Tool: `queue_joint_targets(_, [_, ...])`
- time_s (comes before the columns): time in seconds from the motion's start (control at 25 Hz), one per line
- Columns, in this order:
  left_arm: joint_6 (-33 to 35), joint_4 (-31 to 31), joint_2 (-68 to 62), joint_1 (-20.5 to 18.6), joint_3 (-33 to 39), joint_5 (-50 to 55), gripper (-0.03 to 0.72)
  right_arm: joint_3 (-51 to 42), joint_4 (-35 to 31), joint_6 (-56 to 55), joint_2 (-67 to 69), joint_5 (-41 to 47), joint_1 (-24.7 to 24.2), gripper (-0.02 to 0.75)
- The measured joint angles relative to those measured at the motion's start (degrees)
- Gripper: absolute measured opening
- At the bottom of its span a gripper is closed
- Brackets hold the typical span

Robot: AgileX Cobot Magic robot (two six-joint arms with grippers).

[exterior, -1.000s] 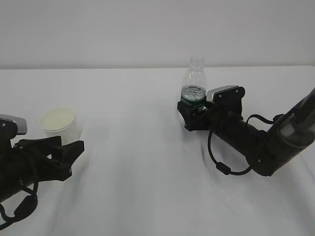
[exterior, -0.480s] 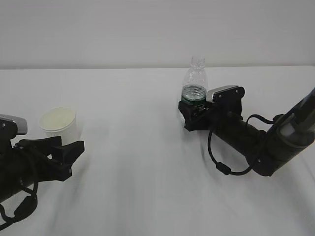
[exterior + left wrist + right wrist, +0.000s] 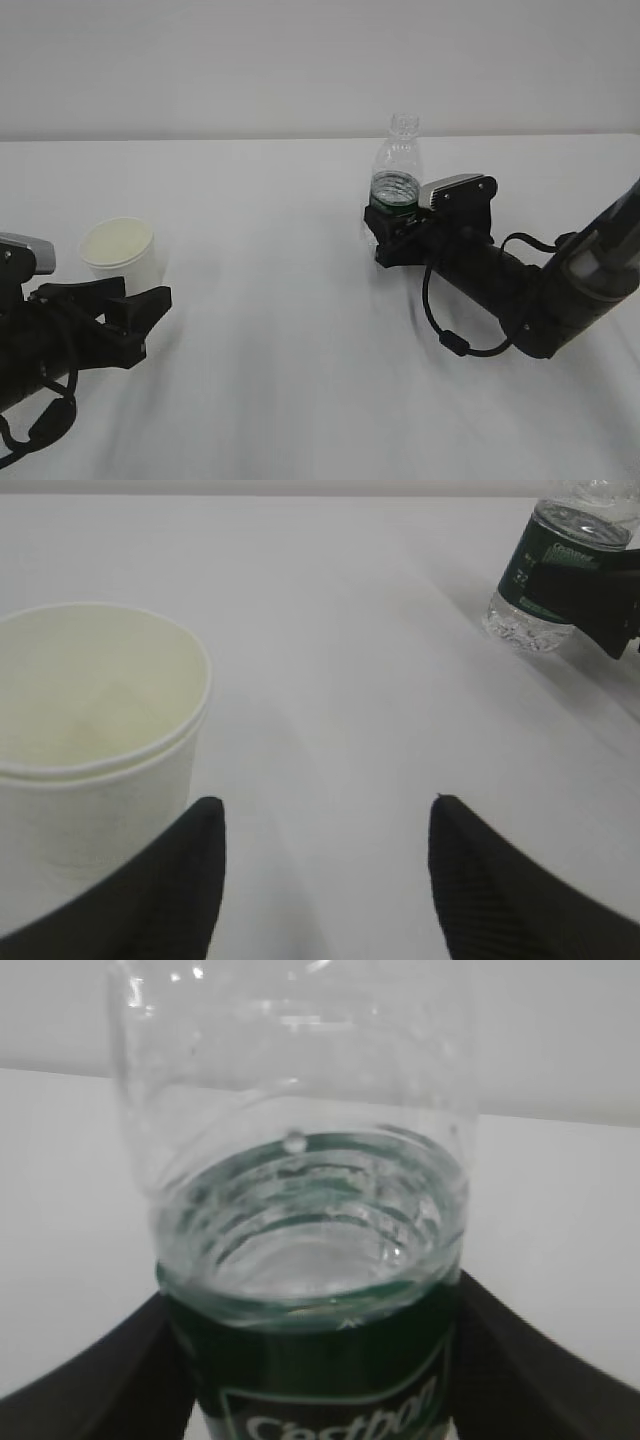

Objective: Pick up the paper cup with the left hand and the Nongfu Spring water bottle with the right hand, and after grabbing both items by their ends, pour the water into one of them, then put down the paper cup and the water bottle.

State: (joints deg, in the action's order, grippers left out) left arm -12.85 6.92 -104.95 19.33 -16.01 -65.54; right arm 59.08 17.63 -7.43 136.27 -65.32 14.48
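Right wrist view puts the right hand (image 3: 320, 1380) at the bottle's label band, its two black fingers (image 3: 95, 1375) flanking the green band on either side. Over the last second they have drawn in around the C'estbon water bottle (image 3: 396, 170); whether they press the plastic yet I cannot tell, so the grasp looks in progress rather than settled. The bottle stands upright on the white table (image 3: 300, 300), uncapped, with water up to about the top of the label.

Across the table, the left hand (image 3: 325, 875) has not moved, jaws spread and holding nothing. The paper cup (image 3: 95, 730) stands upright just ahead of it, next to the left finger (image 3: 165, 890) rather than between the two, well apart from the bottle. Both pickups seem pending, the bottle's nearer completion.
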Motion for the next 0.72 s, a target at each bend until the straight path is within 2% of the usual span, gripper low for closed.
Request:
queue_joint_targets(0.28, [0.0,0.0,0.0,0.0,0.0,0.0,0.461,-0.7,0.0,0.1,-0.1,-0.4,0.0,0.504])
queue_joint_targets(0.72, [0.0,0.0,0.0,0.0,0.0,0.0,0.461,-6.9,0.1,1.0,-5.8,1.3,0.0,0.503])
